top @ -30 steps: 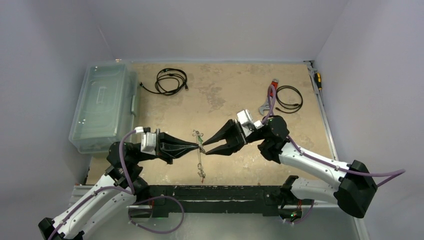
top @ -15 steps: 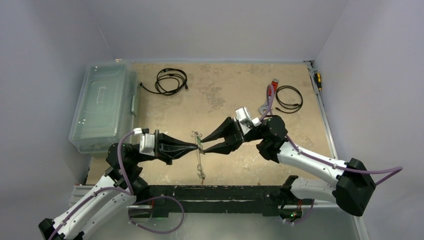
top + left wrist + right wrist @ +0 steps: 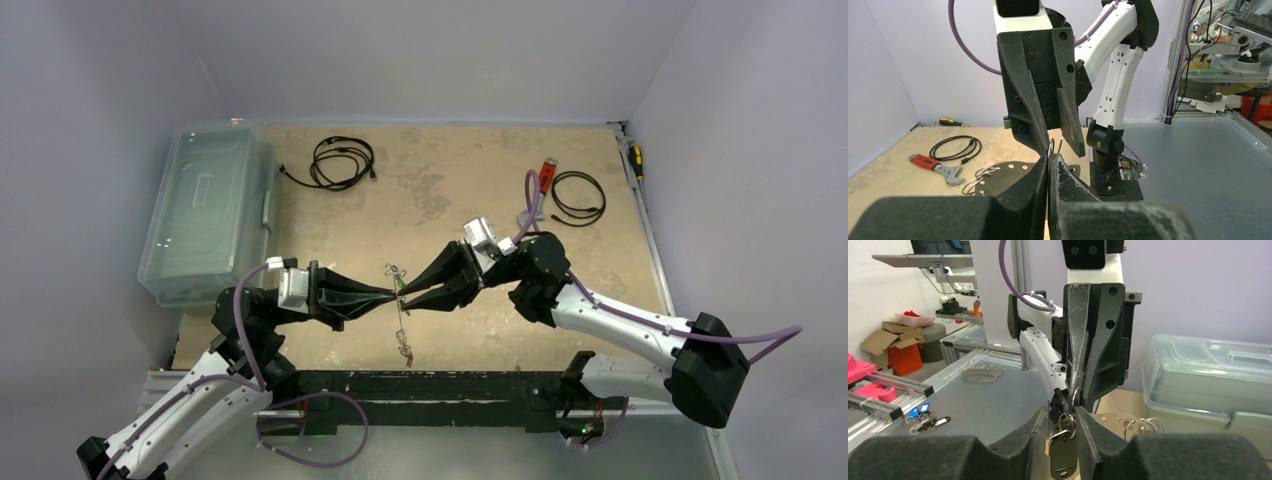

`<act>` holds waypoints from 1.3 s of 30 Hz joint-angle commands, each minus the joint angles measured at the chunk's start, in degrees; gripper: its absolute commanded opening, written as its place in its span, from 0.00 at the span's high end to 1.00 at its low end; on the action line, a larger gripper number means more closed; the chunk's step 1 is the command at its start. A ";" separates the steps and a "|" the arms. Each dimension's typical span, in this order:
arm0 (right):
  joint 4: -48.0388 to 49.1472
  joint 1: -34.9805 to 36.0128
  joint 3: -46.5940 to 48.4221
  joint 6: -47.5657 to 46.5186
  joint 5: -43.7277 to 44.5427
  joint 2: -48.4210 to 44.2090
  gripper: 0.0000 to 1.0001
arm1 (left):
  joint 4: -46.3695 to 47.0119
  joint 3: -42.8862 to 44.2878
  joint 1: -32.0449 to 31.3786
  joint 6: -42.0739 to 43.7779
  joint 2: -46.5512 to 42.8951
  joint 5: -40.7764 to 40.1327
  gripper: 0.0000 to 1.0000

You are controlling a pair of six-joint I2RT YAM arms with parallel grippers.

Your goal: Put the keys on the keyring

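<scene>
The keyring (image 3: 400,318) is a flat perforated plate with wire rings, seen edge-on from above as a thin line between both grippers, with small keys (image 3: 395,270) at its top and more at its bottom end (image 3: 407,352). My left gripper (image 3: 396,292) is shut on the keyring; in the left wrist view the wire loop (image 3: 1050,146) sticks out just past its closed tips (image 3: 1049,161). My right gripper (image 3: 406,291) faces it tip to tip, jaws a narrow gap apart. In the right wrist view a black-tagged key (image 3: 1064,452) on small rings hangs in that gap (image 3: 1063,412), close to the right finger.
A clear lidded bin (image 3: 205,210) stands at the left. A coiled black cable (image 3: 342,160) lies at the back and another (image 3: 578,195) at the right, beside a red-handled wrench (image 3: 543,180). The perforated flat plate with wire rings (image 3: 998,172) is the keyring, held up at my left gripper's tips.
My right gripper has edged left toward the keyring and its jaws have narrowed. The left gripper has stayed shut on the keyring in the same place.
</scene>
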 commanded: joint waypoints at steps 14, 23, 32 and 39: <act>-2.37 0.83 3.54 -2.33 1.76 0.85 0.68 | 4.09 0.36 -0.10 -0.83 -0.51 -0.04 1.00; -3.67 0.92 4.46 -3.17 2.07 1.22 0.78 | 4.21 0.27 -0.14 -0.92 -0.34 0.10 1.00; -3.88 0.92 4.52 -3.52 2.70 0.89 1.00 | 4.24 0.39 -0.15 -0.91 -0.09 0.30 1.00; -16.52 0.92 6.94 -11.59 7.28 -2.02 1.00 | -2.77 3.29 -0.08 2.37 1.03 0.58 0.85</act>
